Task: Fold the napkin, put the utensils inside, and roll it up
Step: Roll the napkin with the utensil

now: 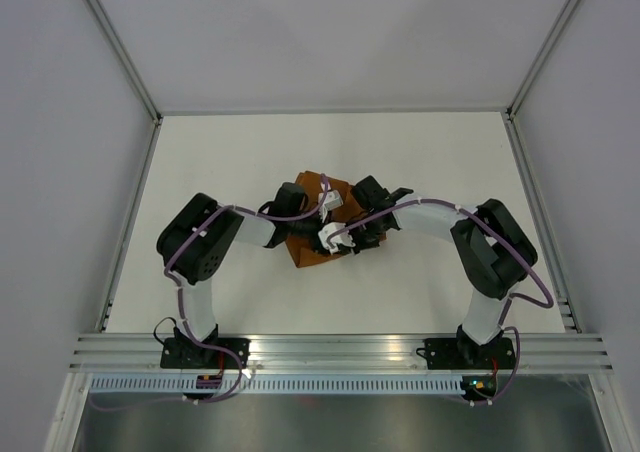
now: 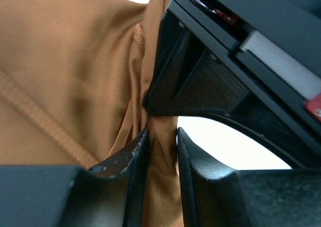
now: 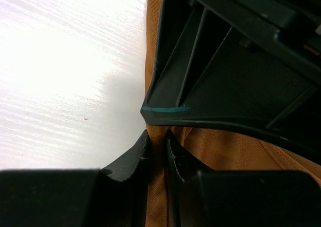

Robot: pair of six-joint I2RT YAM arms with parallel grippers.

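Pinching the napkin [image 1: 308, 254] with both claws at the middle of the table [image 1: 250, 152].
The left gripper [image 2: 161, 149] has its jaws nearly together, with a bunched fold of rust-orange cloth clamped between them. The right gripper [image 3: 156, 149] nips a thin fold just as narrowly. The cloth lies bunched on the white tabletop, mostly hidden beneath the two wrists.

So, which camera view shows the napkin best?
Left wrist: the napkin fills much of it, with hem and folds clear, cloth between the jaws. Right wrist shows a narrow strip between its jaws; top external only a small, mostly covered patch.
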